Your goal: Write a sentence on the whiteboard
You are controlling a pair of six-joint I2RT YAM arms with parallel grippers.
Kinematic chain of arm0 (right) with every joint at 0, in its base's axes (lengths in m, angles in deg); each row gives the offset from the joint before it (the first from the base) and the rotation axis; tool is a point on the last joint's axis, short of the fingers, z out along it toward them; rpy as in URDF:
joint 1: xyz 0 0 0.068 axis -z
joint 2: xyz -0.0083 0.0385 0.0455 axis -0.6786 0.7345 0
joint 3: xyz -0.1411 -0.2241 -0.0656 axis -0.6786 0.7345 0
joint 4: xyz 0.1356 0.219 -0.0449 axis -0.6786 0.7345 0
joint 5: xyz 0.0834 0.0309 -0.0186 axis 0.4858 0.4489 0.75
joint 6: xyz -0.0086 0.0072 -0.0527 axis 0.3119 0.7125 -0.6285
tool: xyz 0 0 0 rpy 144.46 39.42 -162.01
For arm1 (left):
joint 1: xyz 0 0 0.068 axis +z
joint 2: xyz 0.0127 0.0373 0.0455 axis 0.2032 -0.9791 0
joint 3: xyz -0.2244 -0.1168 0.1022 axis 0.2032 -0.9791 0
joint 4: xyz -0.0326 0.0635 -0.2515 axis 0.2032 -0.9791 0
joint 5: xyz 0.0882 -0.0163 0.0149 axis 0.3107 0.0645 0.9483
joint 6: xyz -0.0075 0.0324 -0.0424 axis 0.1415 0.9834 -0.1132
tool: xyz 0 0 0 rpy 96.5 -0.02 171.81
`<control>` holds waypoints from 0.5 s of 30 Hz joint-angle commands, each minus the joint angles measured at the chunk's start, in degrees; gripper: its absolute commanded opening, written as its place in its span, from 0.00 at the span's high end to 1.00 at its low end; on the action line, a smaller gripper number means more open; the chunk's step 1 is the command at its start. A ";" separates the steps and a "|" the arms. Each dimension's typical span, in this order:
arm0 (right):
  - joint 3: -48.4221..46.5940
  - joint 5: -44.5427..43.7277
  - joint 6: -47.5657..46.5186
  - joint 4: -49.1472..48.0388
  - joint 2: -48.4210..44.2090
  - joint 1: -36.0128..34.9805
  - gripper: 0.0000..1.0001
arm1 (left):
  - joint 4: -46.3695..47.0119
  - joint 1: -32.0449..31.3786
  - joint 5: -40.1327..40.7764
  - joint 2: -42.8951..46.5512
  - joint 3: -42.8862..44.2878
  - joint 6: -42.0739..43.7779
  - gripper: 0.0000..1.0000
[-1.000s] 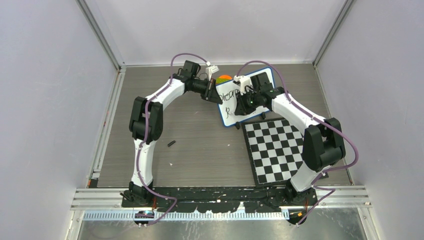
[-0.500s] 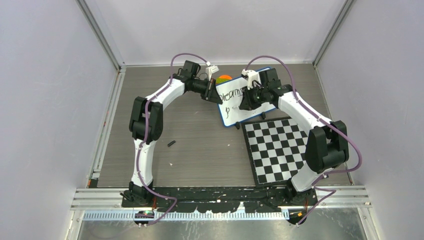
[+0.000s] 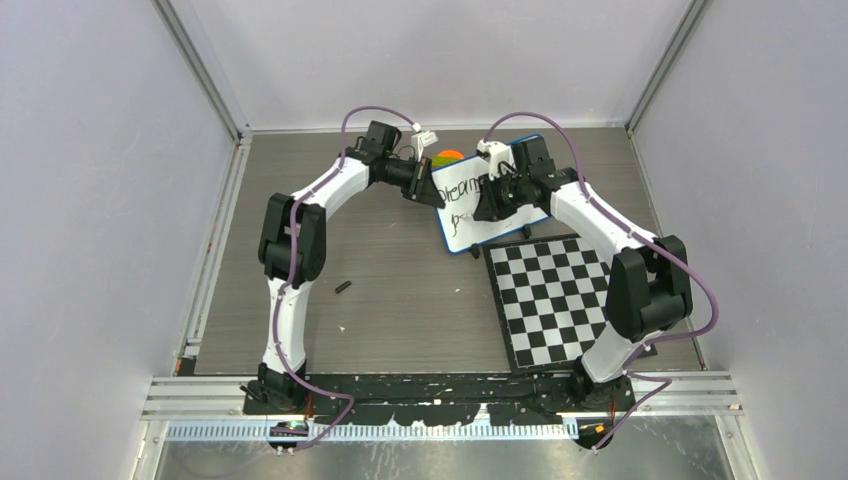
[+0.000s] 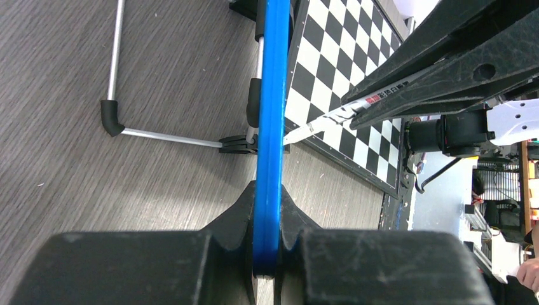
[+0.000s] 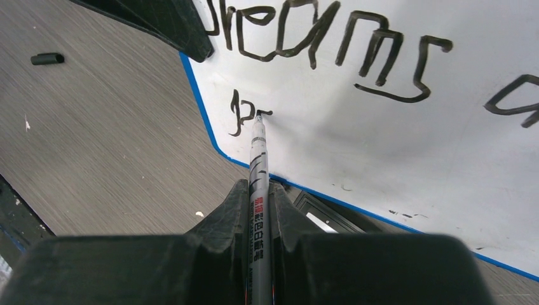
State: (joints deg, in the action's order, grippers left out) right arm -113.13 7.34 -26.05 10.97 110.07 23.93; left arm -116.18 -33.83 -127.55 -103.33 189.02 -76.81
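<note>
Fingers of your right hand [image 5: 259, 190] are closed on a slim silver-and-black marker [image 5: 258, 162], whose barrel runs straight out between them. Its tip touches the face of the small white whiteboard with a thin blue rim [image 5: 407, 152], just right of a "p" and a short stroke that begin the second line. Above them runs the black handwritten sentence [image 5: 330, 38], reading "Dreams", with a further letter cut off at the view's edge. Your left hand [image 4: 267, 216] is clamped on the board's blue edge. The board stands propped on a thin wire stand [image 4: 165, 135] with black feet, at the far middle of the grey wood-grain tabletop [image 3: 390, 270], just beyond the black-and-white checkered board [image 3: 555, 290]. A small black cylinder [image 3: 343, 288] lies well apart, near your left arm.
</note>
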 commanded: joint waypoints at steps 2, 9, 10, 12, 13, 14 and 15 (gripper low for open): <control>-1.18 -0.23 -1.67 -0.65 0.00 -0.77 1.00 | -0.64 -0.29 -0.08 0.24 0.98 -0.52 1.00; 0.79 -1.86 -3.78 0.80 -1.12 -0.58 1.00 | -0.83 -0.25 0.00 0.38 0.97 -0.36 1.00; 0.94 -2.20 -3.98 1.06 -1.28 -0.55 1.00 | -0.85 -0.19 0.00 0.41 0.91 -0.30 1.00; 1.16 -2.81 -4.41 1.28 -1.63 -0.24 1.00 | -1.00 -0.22 -0.01 0.42 0.95 -0.18 1.00; 1.12 -3.08 -4.62 1.46 -1.71 0.00 1.00 | -1.00 -0.18 0.01 0.42 0.97 -0.17 1.00; 0.97 -3.35 -4.73 1.50 -1.80 0.22 1.00 | -1.00 -0.21 0.01 0.35 0.96 -0.19 1.00; 0.78 -3.56 -4.74 1.50 -1.88 0.41 1.00 | -0.94 -0.26 0.01 0.33 0.97 -0.17 1.00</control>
State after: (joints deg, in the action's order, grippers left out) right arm -111.97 5.89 -29.15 12.68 110.05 23.47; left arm -116.20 -33.83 -127.55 -103.33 189.02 -76.76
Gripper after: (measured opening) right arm 0.162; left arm 0.086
